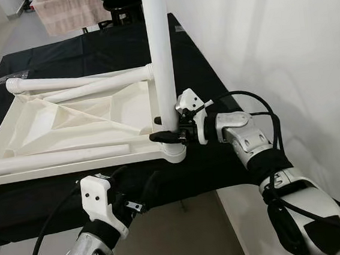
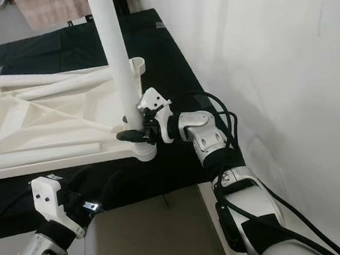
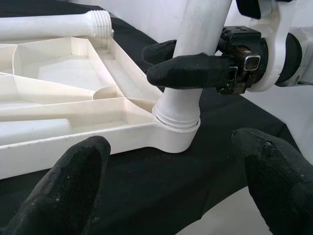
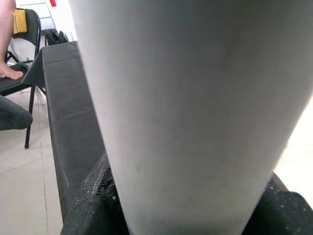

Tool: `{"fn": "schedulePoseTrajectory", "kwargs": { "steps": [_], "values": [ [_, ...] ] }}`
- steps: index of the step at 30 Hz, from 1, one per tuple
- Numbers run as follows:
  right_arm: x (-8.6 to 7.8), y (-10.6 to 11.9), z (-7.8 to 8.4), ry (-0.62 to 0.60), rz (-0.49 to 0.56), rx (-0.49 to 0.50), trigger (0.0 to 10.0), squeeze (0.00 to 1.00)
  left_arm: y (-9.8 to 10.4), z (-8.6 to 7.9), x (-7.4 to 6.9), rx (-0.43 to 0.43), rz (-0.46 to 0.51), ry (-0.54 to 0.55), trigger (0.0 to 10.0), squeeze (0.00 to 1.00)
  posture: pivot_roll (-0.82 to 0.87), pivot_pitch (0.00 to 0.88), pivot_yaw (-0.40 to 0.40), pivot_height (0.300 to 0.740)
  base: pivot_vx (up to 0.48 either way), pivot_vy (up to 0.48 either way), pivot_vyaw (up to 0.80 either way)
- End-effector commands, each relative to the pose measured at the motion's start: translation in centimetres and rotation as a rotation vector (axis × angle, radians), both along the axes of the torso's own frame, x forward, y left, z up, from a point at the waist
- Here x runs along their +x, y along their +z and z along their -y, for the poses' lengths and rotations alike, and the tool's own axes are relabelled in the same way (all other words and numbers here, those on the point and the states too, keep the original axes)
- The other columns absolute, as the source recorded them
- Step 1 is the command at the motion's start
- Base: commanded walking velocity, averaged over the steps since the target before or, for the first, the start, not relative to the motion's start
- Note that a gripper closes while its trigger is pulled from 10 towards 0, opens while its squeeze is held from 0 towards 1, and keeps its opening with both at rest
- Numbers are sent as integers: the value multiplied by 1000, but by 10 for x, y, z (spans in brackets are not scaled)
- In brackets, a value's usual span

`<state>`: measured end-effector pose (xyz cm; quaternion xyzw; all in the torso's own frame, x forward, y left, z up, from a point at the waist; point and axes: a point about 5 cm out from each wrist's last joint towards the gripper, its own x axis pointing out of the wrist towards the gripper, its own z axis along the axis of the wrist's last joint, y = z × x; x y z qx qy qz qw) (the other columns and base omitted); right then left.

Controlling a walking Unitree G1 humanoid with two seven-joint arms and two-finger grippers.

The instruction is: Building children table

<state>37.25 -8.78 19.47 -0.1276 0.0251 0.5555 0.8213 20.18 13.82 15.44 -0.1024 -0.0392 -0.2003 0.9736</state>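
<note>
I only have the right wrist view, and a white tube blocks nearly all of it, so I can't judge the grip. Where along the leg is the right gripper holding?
Observer: The right gripper clamps the upright leg just above the corner socket of the upside-down tabletop.
Operator: Is the leg seated in that socket?
Observer: Its lower end stands inside the socket ring; the left wrist view shows thread ridges still above the rim.
Operator: Where is the left gripper?
Observer: The left gripper is open, in front of the table's near edge and short of the socket, touching nothing.
Operator: Other legs?
Observer: Loose legs lie across the tabletop.
</note>
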Motion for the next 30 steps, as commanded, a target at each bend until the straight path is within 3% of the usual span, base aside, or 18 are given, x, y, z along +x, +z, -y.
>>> {"fn": "schedulePoseTrajectory", "kwargs": {
  "steps": [1, 3, 4, 5, 6, 8, 9, 10, 15, 16, 18, 19, 23, 26, 27, 28, 29, 30],
  "values": [
    [-4, -9, -1, -14, -10, -23, 0, 0, -2, 0, -2, 1, -15, -5, 10000, 0, 26, 162, 27, 740, 0, 0, 0],
    [-4, -9, -1, -14, -10, -23, 0, 0, -2, 0, -2, 1, -15, -5, 10000, 0, 26, 162, 27, 740, 0, 0, 0],
    [-12, -24, 2, -140, -45, -80, 0, 0, -2, 0, -3, 1, -17, -5, 10000, 0, 28, 158, 0, 740, 0, 0, 0],
    [-12, -24, 2, -140, -45, -80, 0, 0, -2, 0, -3, 1, -17, -5, 10000, 0, 28, 158, 0, 740, 0, 0, 0],
    [-33, -43, -8, -390, -37, -66, 0, 0, -3, -1, -3, 1, -19, -4, 10000, 0, 10, 151, 11, 740, 0, 0, 0],
    [-33, -43, -8, -390, -37, -66, 0, 0, -3, -1, -3, 1, -19, -4, 10000, 0, 10, 151, 11, 740, 0, 0, 0],
    [-59, -57, -21, -515, 4, -79, 0, 0, -4, -2, -2, 2, -21, -3, 10000, 0, -8, 140, 28, 740, 0, 0, 0],
    [-68, -57, -29, -591, 22, -28, 0, 0, -6, -2, -1, 9, -25, 1, 10000, 0, -6, 108, 36, 740, 0, 0, 0],
    [-47, -54, -34, -610, 58, 22, 0, 0, -10, -2, 4, 25, -31, 14, 10000, 0, 0, 87, 20, 740, 0, 0, 0],
    [-43, -55, -36, -620, 45, 24, 1569, 0, -11, -1, 5, 31, -30, 16, 10000, 0, -2, 81, 20, 740, 0, 0, 0],
    [-41, -56, -38, -626, 32, 25, 1569, 0, -11, -1, 5, 35, -28, 17, 10000, 0, -2, 81, 20, 740, 0, 0, 0],
    [-38, -56, -40, -599, -1, 54, 10000, 1000, -11, -1, 7, 38, -25, 28, 10000, 0, 0, 78, 22, 740, 0, 0, 0],
    [-37, -48, -43, -559, -1, 71, 10000, 1000, -11, -2, 8, 39, -22, 40, 10000, 0, -2, 77, 22, 740, 0, 0, 0],
    [-31, -37, -44, -440, 18, 96, 10000, 1000, -10, -2, 9, 38, -21, 39, 10000, 0, -1, 77, 26, 740, 0, 0, 0],
    [-29, -31, -44, -345, 34, 92, 10000, 875, -10, -2, 9, 37, -22, 37, 10000, 0, -3, 79, 28, 740, 0, 0, 0],
    [-29, -31, -44, -345, 34, 92, 10000, 875, -10, -2, 9, 37, -22, 37, 10000, 0, -3, 79, 28, 740, 0, 0, 0],
    [-26, -26, -43, -269, 52, 86, 10000, 39, -10, -2, 9, 36, -21, 35, 10000, 0, -5, 80, 30, 740, 0, 0, 0],
    [-22, -23, -40, -198, 60, 60, 10000, 0, -10, -1, 9, 33, -22, 32, 10000, 0, -1, 84, 27, 740, 0, 0, 0]
  ]
}}
